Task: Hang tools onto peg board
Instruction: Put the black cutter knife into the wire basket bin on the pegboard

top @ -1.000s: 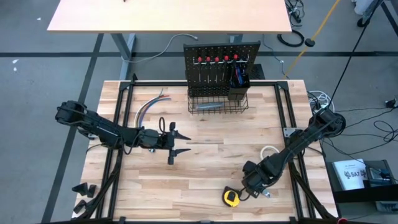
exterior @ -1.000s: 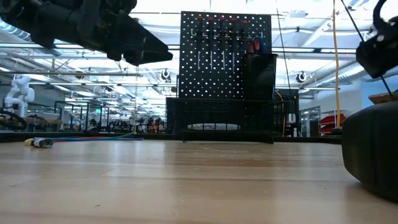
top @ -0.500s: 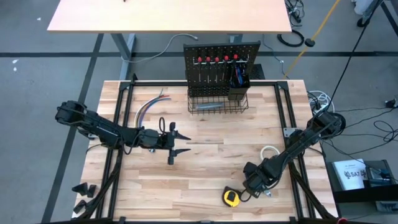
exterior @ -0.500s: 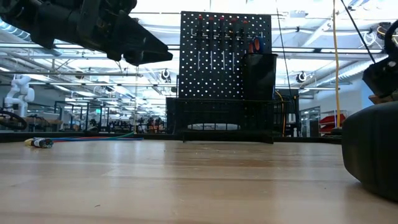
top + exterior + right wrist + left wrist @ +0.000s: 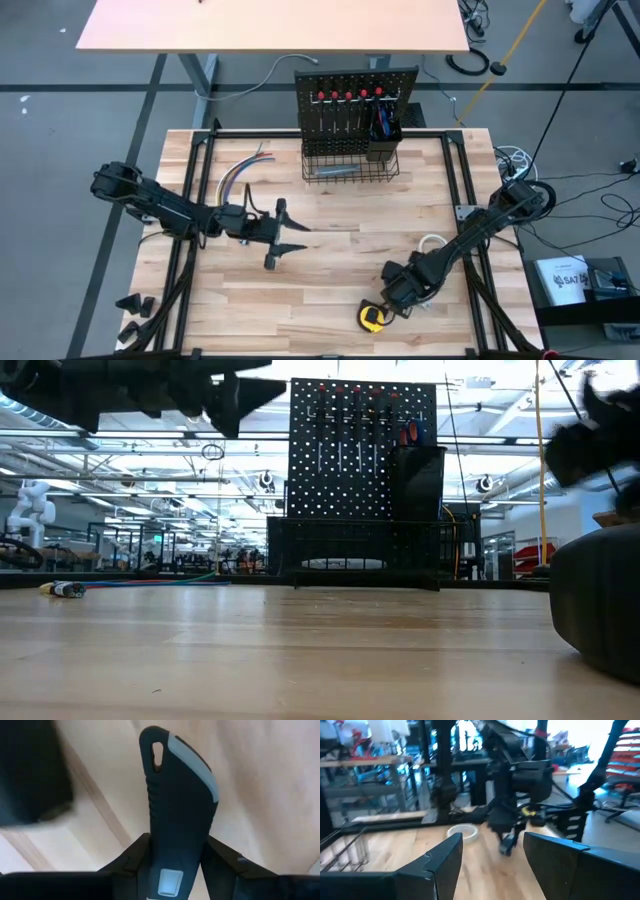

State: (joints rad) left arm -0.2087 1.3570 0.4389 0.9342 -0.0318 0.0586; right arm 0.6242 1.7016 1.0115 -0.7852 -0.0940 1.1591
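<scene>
Pickup step: right gripper (image 5: 172,865) clamped on utility knife (image 5: 175,805), left gripper (image 5: 285,232) fingers apart and empty; next, carry knife to peg board (image 5: 355,95).

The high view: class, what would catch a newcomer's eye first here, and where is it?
The upright black peg board at the table's far edge, red-handled tools hung along its top, draws the eye first. Next, the right claw near the front edge, beside the yellow tape measure, clasping a grey-blue utility knife. The left claw hovers open at centre-left.
</scene>
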